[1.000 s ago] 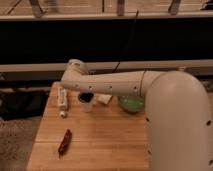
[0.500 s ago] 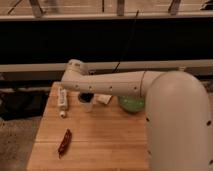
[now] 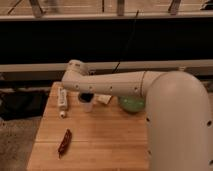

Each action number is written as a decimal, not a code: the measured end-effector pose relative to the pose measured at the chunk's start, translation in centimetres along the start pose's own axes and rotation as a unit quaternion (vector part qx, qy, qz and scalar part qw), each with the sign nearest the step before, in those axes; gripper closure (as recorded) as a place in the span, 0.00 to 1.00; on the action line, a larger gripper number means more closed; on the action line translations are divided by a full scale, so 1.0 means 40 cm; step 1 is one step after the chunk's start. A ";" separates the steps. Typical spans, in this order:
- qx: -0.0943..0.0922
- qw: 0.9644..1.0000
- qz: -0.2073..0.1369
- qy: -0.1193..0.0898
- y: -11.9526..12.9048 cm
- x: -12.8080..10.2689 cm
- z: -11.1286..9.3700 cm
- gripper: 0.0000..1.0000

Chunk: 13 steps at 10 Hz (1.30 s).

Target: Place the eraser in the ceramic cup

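A: What is on the table?

B: The wooden table [image 3: 110, 140] has a pale, plank-grained top. A ceramic cup [image 3: 86, 101], small, round and grey-white with a dark inside, stands near the back edge. Just right of it lies a small pale flat thing [image 3: 103, 99], too unclear to name. Further right sits a green bowl [image 3: 131, 104], wider than the cup, smooth and rounded, half hidden by the arm.

A: And on the left?

B: A long white object [image 3: 62, 97] lies lengthwise near the left edge, with a small white round bit [image 3: 62, 114] just below its end. Nearer the front lies a dark reddish, slim, slightly bent thing [image 3: 64, 142], like a dried chilli.

A: Where is the eraser?

B: I cannot pick it out with certainty.

A: The gripper?

B: The gripper [image 3: 84, 94] hangs under the arm's rounded end, directly over the cup's mouth. It stands partly open; I cannot tell whether it holds anything.

A: The arm's pose?

B: The arm [image 3: 120, 84], smooth white with small dark dots, reaches from a bulky shoulder [image 3: 177, 125] at the right, almost level, leftward across the back of the table, ending in a rounded wrist joint [image 3: 75, 70] above the cup.
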 end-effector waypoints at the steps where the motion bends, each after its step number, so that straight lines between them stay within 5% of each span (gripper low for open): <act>1: 0.000 1.000 0.000 0.000 0.000 0.000 0.000 0.62; 4: 0.002 1.000 -0.001 0.002 0.001 0.002 0.001 0.76; 7: 0.003 1.000 -0.002 0.003 0.001 0.003 0.005 0.78; 13: 0.006 1.000 -0.005 0.006 0.003 0.005 0.008 0.55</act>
